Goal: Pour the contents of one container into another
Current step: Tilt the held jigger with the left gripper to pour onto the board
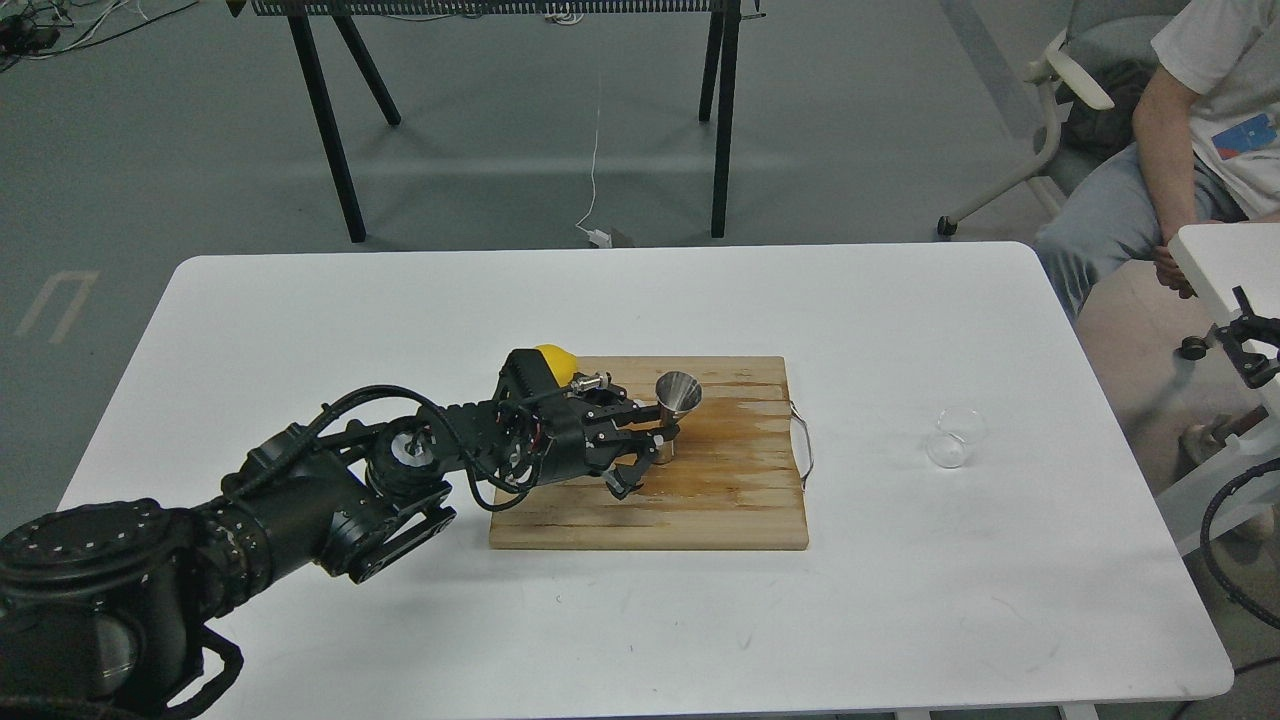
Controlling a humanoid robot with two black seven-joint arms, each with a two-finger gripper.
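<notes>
The steel jigger (677, 393) stands nearly upright on the wooden cutting board (720, 500), its open top cone facing up. My left gripper (652, 437) reaches in from the left and is shut on the jigger's narrow waist and lower cone. The small clear glass cup (955, 437) sits by itself on the white table, well to the right of the board, with nothing touching it. My right gripper (1252, 345) shows only as a small dark part at the right edge, far from both containers; its fingers cannot be told apart.
A yellow lemon (553, 357) lies at the board's back left corner, partly hidden behind my left wrist. The board has a metal handle (803, 445) on its right side. A seated person (1190, 150) and a second white table (1225, 255) are at the right.
</notes>
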